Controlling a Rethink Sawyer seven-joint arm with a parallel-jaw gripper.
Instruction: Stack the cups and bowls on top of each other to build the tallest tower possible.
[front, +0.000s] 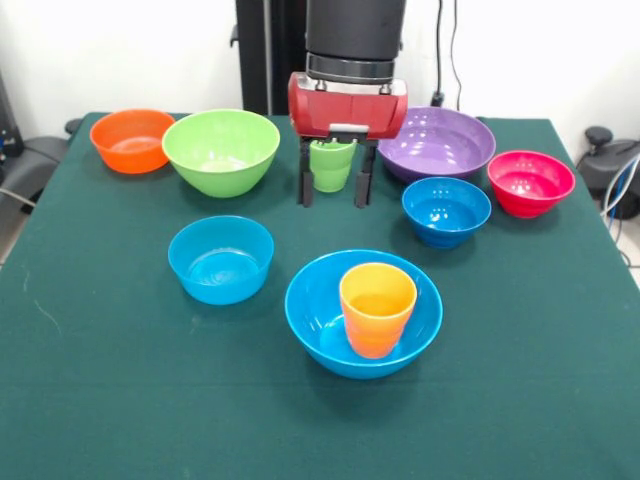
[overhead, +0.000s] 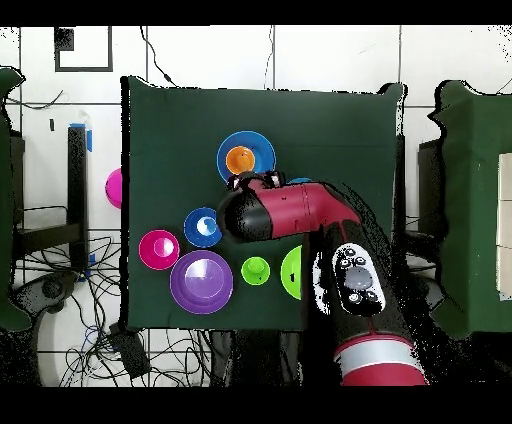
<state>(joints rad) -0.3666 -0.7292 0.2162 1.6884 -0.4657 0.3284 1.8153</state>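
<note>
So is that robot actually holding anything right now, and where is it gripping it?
No, it is holding nothing. The light green cup sits behind the two open fingers of the gripper, clear of them.

The gripper (front: 335, 185) hangs with its fingers wide apart, the light green cup (front: 331, 164) showing between them. In front of it, the orange-yellow cup (front: 376, 308) stands upright inside the large blue bowl (front: 320, 315). The purple bowl (front: 437, 143) sits just right of the gripper.

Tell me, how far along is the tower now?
Done: the orange cup stands in the big blue bowl. In hand: nothing, the hand is open. Left: the green cup and six other bowls, all standing single.
</note>
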